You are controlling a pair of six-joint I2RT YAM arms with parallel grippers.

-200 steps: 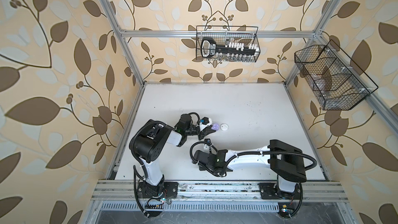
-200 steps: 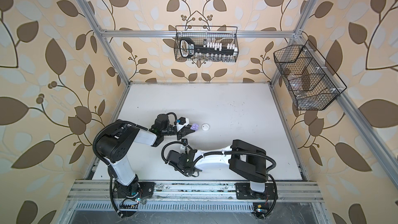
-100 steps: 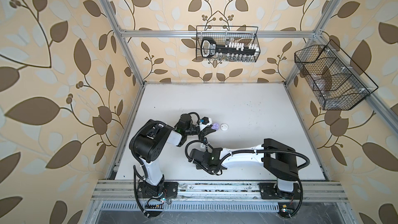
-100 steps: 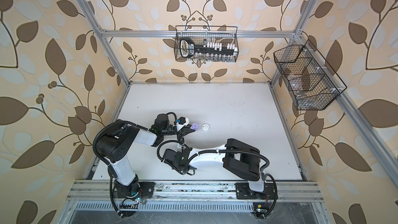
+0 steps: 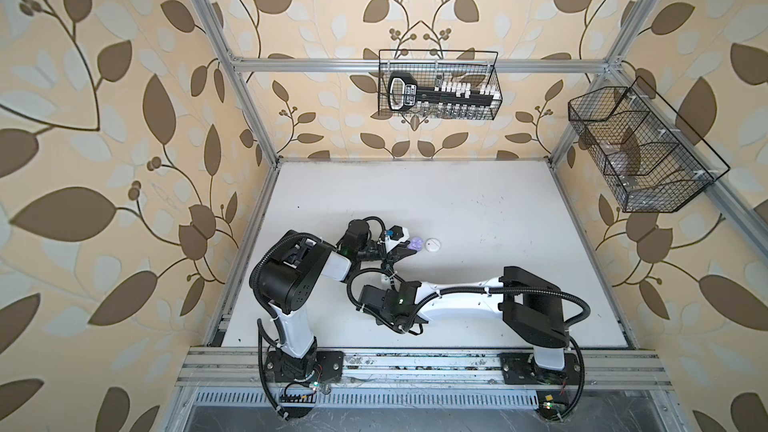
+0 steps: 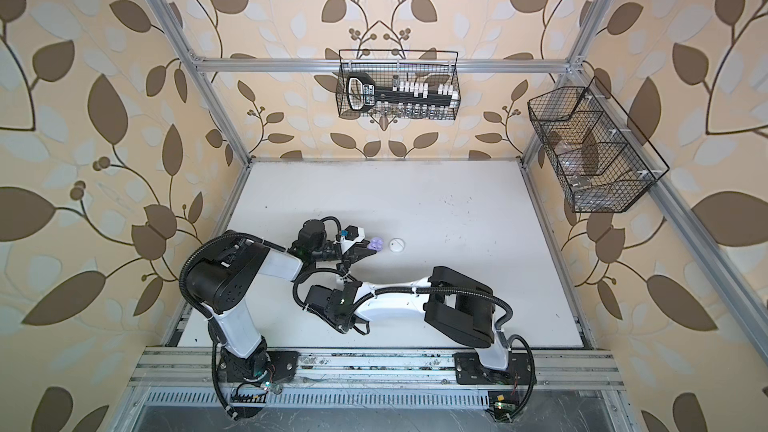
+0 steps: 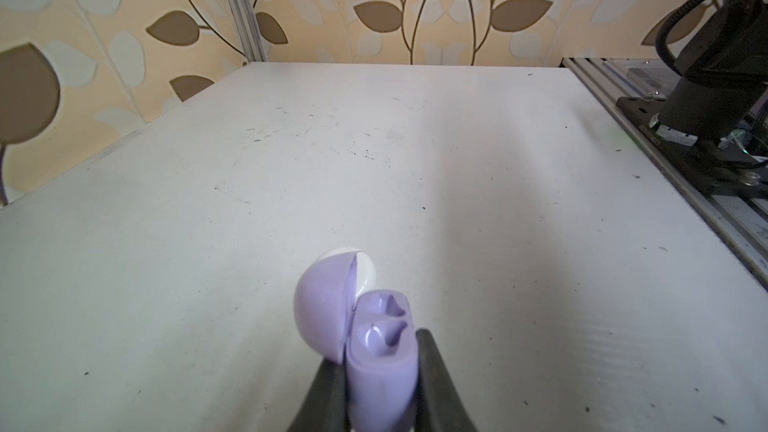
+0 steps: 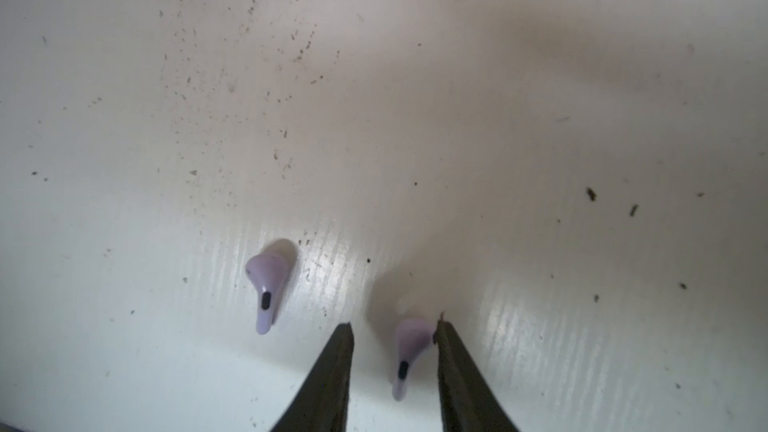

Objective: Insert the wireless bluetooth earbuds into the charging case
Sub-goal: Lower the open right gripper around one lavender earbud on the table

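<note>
Right wrist view shows the right gripper [image 8: 395, 323] with jaws spread astride one lavender earbud [image 8: 411, 340] on the table [image 8: 415, 97], its twin [image 8: 270, 280] just beside, while the left gripper [image 7: 376, 349] pinches the open charging case [image 7: 384, 371]: seemingly the pickup step, next needing a gentle squeeze and lift.

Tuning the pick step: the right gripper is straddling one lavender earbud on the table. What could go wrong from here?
1. The right gripper sits off-centre: one finger is almost against the straddled earbud, the other well clear. Closing may shove or spin it instead of pinching it.
2. A shoved earbud could hit the second earbud lying close by.
3. The left gripper holds the lavender charging case open; its shaped wells look tight, so a crooked grasp may not seat.
</note>
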